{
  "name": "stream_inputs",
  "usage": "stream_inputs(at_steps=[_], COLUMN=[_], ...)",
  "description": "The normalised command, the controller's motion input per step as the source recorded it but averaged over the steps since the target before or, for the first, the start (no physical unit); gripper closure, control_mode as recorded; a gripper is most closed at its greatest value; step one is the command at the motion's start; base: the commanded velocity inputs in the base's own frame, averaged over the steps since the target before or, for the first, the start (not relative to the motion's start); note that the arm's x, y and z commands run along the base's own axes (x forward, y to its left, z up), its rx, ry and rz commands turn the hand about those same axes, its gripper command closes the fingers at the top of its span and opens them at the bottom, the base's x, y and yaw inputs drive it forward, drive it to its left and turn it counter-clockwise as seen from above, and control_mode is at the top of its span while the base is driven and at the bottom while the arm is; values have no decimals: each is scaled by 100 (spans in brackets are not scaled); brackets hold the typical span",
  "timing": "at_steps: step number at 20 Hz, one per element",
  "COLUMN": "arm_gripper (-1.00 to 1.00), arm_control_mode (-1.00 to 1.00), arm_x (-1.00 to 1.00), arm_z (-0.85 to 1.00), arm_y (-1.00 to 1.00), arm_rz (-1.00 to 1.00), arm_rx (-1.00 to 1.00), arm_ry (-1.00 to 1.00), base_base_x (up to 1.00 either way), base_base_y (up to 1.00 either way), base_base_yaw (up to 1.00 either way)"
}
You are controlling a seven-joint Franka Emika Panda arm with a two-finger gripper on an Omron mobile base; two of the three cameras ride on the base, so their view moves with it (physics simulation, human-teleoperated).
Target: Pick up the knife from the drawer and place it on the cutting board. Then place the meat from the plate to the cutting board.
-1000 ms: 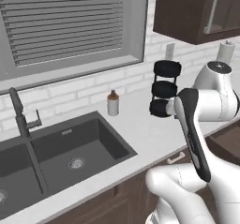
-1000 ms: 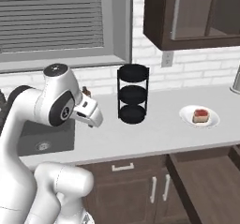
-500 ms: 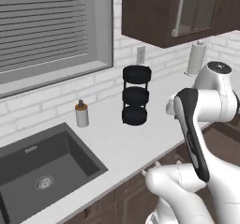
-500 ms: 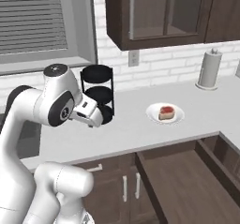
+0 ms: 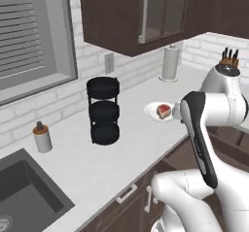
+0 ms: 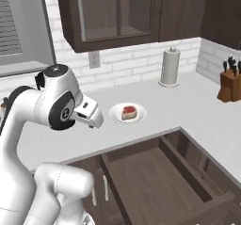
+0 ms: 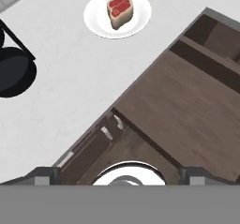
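Note:
The small white plate (image 6: 116,114) sits on the pale counter with the red-pink meat (image 6: 128,111) on it; both also appear in the hand view, plate (image 7: 96,17) and meat (image 7: 120,8). Just below the counter edge the dark brown drawer (image 6: 155,181) stands pulled out, and its visible floor (image 7: 187,106) is bare. The knife and the cutting board are out of view. My gripper (image 7: 119,177) hangs open above the counter's front edge, left of the drawer and nearer than the plate, holding nothing. In the right base view the gripper (image 6: 95,121) points down beside the plate.
A black three-tier rack (image 5: 103,109) stands left of the plate, with a small bottle (image 5: 43,138) and the sink (image 5: 24,197) further left. A paper towel roll (image 6: 170,67) stands at the back wall, and a tan knife block (image 6: 229,80) in the right corner.
The base has turned to the right, so the whole scene slid left. The sink has left the middle; the plate, open drawer and knife block have come into view.

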Motion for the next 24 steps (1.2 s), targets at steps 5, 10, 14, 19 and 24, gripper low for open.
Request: stream_inputs(at_steps=[5, 10, 14, 19, 24], arm_gripper=[-100, -100, -100, -100, -100], arm_control_mode=[100, 100, -100, -100, -100], arm_x=[0, 0, 50, 100, 93], arm_z=[0, 0, -3, -15, -48], arm_y=[0, 0, 4, 4, 0], arm_rz=[0, 0, -4, -3, 0], arm_rx=[0, 0, 0, 0, 0], arm_ry=[0, 0, 4, 6, 1], base_base_x=[74, 76, 45, 0, 0], base_base_y=[-2, 14, 2, 0, 0], base_base_yaw=[-22, -10, -4, 0, 0])
